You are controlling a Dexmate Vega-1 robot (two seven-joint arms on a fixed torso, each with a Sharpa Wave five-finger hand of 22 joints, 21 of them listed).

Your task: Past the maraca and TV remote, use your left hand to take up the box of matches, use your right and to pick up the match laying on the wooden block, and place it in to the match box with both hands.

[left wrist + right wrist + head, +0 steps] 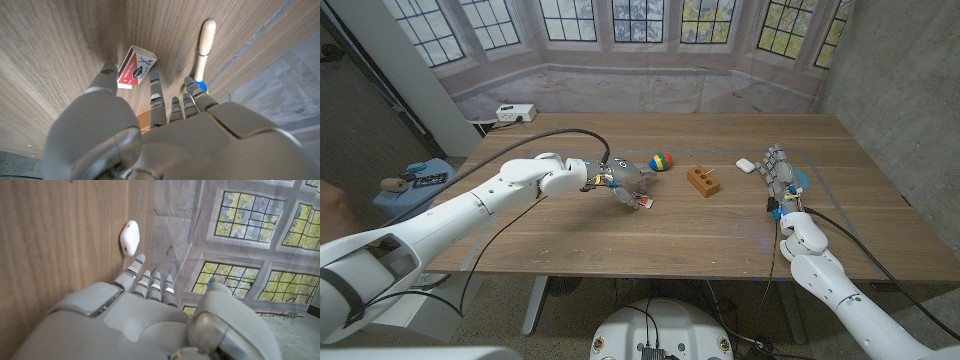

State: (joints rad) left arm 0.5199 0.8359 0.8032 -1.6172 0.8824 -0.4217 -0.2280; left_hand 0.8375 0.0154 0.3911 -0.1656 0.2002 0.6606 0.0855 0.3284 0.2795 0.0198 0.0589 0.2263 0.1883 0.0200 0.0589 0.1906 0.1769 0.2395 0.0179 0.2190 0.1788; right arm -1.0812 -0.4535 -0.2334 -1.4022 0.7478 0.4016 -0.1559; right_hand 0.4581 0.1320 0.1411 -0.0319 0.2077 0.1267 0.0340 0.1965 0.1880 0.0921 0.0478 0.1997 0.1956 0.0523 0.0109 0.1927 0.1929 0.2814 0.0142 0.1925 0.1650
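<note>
Left hand over the matchbox, right hand waiting by the white object

The left hand (pixel 620 184) hung just above the matchbox (pixel 643 202), fingers spread around it and gripping nothing; the box lay on the wooden table (pixel 570 245). The maraca (pixel 661 162) sat at about one o'clock from the box, near it. The wooden block (pixel 703 181) stood at three o'clock from the box. The right hand (pixel 780 172) stood upright with fingers extended, empty; the white object (pixel 745 165) lay just beside it at nine o'clock.
</note>
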